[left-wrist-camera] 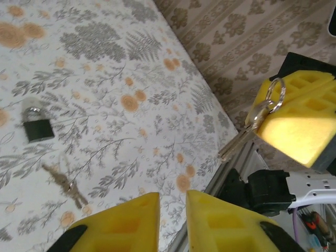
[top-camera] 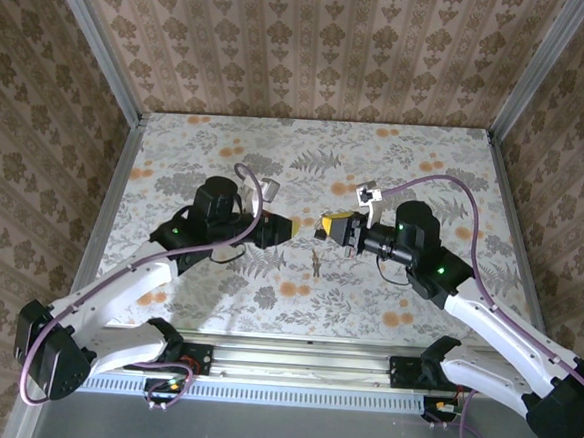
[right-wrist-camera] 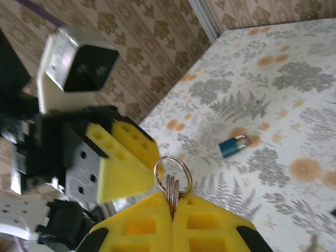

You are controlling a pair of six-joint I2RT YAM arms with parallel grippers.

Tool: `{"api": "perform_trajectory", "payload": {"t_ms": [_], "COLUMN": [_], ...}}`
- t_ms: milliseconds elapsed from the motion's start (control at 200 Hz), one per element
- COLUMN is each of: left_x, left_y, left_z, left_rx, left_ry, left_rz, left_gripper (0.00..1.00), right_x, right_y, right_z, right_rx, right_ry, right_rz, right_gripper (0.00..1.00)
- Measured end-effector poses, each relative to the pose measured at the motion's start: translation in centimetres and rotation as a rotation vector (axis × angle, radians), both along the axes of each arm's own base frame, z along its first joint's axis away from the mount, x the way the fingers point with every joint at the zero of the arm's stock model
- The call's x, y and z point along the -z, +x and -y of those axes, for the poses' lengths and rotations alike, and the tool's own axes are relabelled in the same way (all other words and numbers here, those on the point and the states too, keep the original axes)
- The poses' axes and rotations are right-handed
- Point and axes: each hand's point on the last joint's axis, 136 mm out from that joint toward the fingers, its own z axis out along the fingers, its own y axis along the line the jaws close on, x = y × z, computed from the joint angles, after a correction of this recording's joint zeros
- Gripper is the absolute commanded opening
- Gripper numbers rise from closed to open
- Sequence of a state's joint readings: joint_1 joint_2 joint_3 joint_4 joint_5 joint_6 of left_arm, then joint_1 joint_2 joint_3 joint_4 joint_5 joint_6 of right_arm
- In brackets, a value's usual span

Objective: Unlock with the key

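1. Claw on the right arm (right-wrist-camera: 172, 202), seen from its own wrist camera: its two yellow pads are pressed flat together, clenched on a key bunch (right-wrist-camera: 171, 188). The metal ring of the bunch stands up just past the fingertips.
2. Seen from the left wrist camera, one key of that bunch sticks out from the right claw's yellow pad. Its ring rests against the foam and its blade slants down and away, hanging in the air clear of the table (top-camera: 396, 166).
3. Just beyond the right claw's tips, the left claw (left-wrist-camera: 172, 197) faces it. From above, the two claws sit tip to tip, near each other but not touching. The left claw's yellow pads are released, with a narrow gap between them and nothing in the gap.
4. Below the gap between the two claws, a set of loose keys (left-wrist-camera: 65, 184) lies flat on the floral tabletop, touched by neither claw.
5. Near the loose keys but apart from them, a dark padlock (left-wrist-camera: 38, 128) lies flat on the table with its shackle closed.
6. Farther out past the right claw's tips, the right wrist camera shows a blue padlock (right-wrist-camera: 231, 148) lying flat on the table, well apart from the held bunch. I cannot tell whether the dark padlock and the blue one are the same lock.
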State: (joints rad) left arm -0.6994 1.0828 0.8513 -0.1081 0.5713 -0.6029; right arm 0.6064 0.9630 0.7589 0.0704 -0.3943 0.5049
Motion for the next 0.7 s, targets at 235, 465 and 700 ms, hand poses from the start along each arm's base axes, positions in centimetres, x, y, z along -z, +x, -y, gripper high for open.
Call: {"api": "perform_trajectory", "payload": {"t_ms": [235, 465, 700], "left_x": [-3.1, -5.4, -6.1], "left_y": [-0.2, -0.9, -1.9], "left_z": [1.1, 1.8, 2.4], "left_rx": [0.046, 0.101, 0.148], "left_ry": [-0.148, -0.242, -0.272], "left_rz": [0.053, 0.094, 0.092], "left_gripper": [0.32, 0.30, 0.17], "right_x": [-2.8, -3.3, -3.7], "right_y": [-0.7, -1.0, -1.0], "right_z": [-0.2, -0.3, -0.4], "right_rx": [-0.026, -0.039, -0.045], "right_ry": [0.111, 0.153, 0.175], "right_rz": [0.022, 0.015, 0.023], "right_gripper": [0.00, 0.00, 0.00]}}
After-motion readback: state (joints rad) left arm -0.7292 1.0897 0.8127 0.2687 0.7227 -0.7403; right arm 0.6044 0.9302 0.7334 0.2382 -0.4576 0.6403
